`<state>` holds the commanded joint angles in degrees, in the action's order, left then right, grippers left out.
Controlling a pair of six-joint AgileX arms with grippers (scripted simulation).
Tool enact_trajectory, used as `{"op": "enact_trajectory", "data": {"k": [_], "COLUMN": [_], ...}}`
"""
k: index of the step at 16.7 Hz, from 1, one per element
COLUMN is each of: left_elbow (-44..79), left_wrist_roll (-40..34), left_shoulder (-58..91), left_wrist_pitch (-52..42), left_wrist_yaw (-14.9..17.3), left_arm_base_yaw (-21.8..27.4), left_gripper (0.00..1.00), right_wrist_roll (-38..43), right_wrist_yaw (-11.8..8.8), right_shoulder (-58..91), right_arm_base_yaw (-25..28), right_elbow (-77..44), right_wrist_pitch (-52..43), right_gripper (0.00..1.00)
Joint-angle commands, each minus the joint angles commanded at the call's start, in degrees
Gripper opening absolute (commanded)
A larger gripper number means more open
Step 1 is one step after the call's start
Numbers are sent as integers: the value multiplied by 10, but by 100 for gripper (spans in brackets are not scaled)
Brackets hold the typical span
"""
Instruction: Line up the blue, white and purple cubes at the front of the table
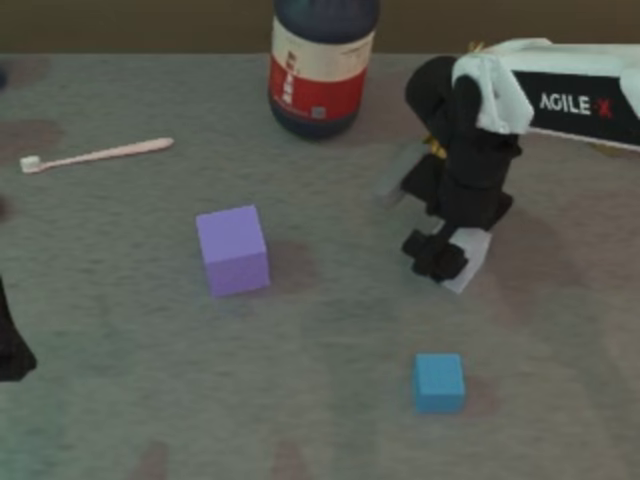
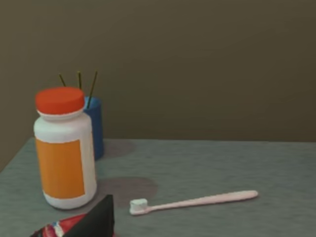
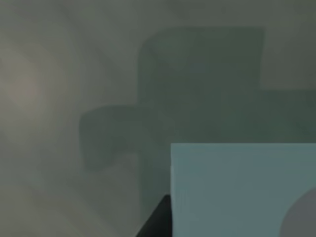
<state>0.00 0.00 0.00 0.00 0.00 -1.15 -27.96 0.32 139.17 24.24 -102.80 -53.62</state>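
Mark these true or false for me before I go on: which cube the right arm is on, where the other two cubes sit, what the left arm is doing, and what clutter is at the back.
1. The right gripper is down at the white cube. True.
2. The purple cube lies to the right of the blue cube in the top view. False: it lies to the left and farther back.
3. The three cubes already form a row at the front. False: they lie scattered on the table.
4. The left gripper is parked at the left edge. True.
5. A toothbrush lies at back left. True.
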Motion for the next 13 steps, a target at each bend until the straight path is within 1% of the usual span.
{"op": "enact_trajectory", "data": {"k": [1, 8, 9, 11, 13], "left_elbow": [0, 0, 0, 0, 0], "left_wrist_roll": [0, 0, 0, 0, 0], "left_shoulder": [0, 0, 0, 0, 0], "left_wrist_pitch": [0, 0, 0, 0, 0], "left_wrist_yaw": [0, 0, 0, 0, 0], "left_arm_base_yaw": [0, 0, 0, 0, 0], "left_gripper": [100, 100, 100, 100, 100], "right_wrist_roll": [0, 0, 4, 2, 3], "right_wrist_yaw": [0, 0, -4, -4, -5], "right_shoulder": [0, 0, -13, -16, -26], "right_arm_base_yaw": [0, 0, -1, 1, 1], "right_elbow": [0, 0, -1, -10, -33], "right_wrist_pitch": [0, 0, -6, -16, -50], "right_gripper": [0, 0, 0, 0, 0]}}
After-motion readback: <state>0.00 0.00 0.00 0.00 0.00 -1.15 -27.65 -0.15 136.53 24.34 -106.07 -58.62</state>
